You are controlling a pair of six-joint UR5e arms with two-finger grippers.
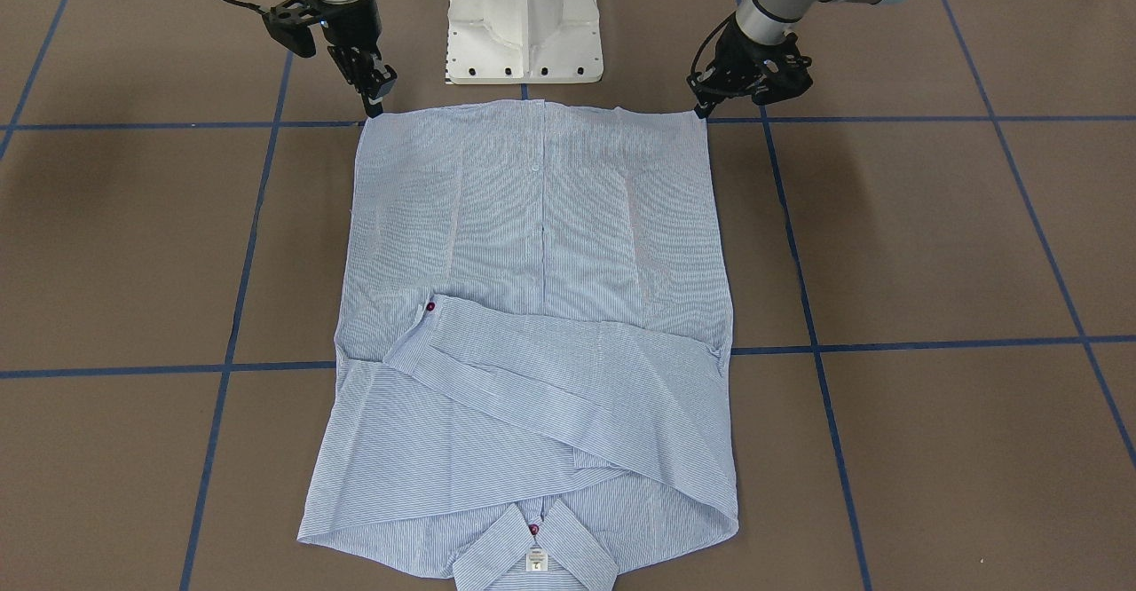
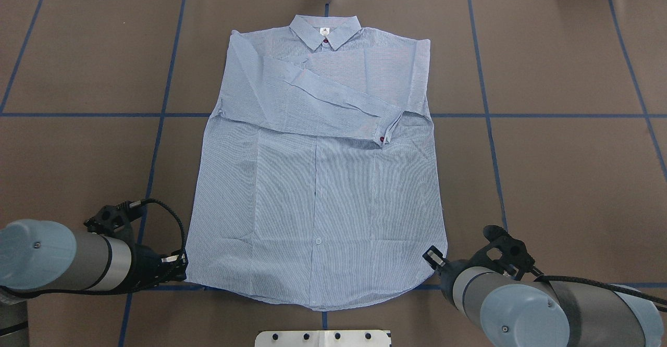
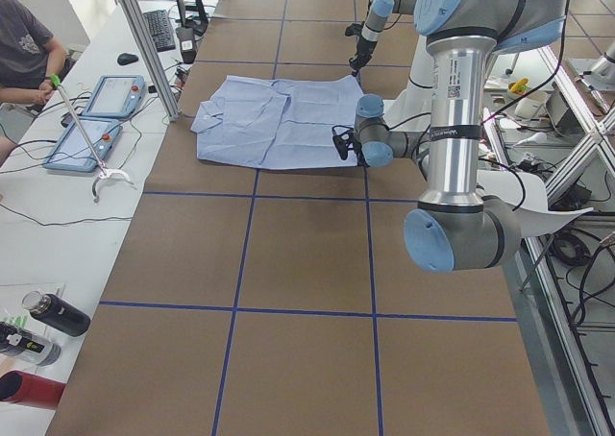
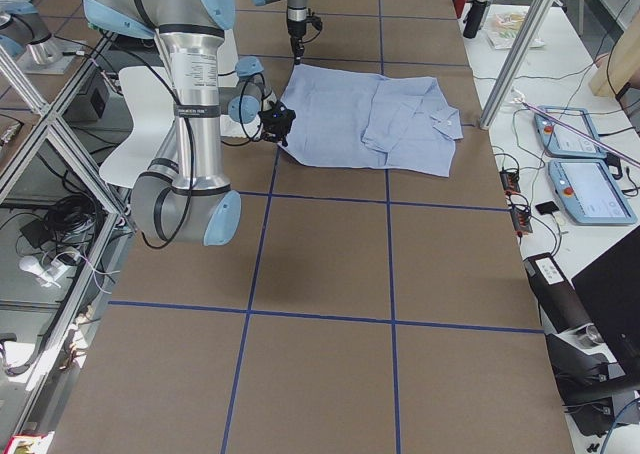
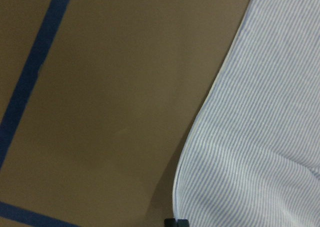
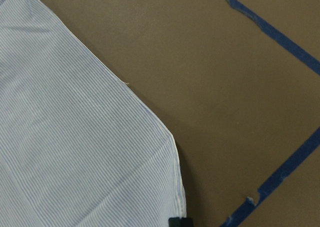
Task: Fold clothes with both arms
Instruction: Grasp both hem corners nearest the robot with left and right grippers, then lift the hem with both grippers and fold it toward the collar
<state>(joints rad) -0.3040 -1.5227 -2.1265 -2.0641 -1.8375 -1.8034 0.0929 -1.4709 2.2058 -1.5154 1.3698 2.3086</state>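
The light blue-and-white pinstriped shirt (image 1: 532, 245) lies flat and buttoned on the brown table, collar (image 2: 324, 30) at the far side. Both sleeves are folded across the chest, and one cuff with a dark red button (image 2: 383, 138) lies on top. My left gripper (image 2: 183, 269) is down at the hem's left corner. My right gripper (image 2: 435, 261) is down at the hem's right corner. In the wrist views a single black tip sits at the hem edge, left (image 5: 176, 222) and right (image 6: 180, 221), with creases running into it. Each looks shut on its corner.
The white pedestal base (image 1: 524, 23) stands just behind the hem. Blue tape lines (image 2: 333, 115) cross the brown table (image 2: 547, 180). A side bench with tablets (image 3: 91, 119) and bottles (image 3: 53, 313) runs along the far edge, with an operator (image 3: 24, 52) seated there.
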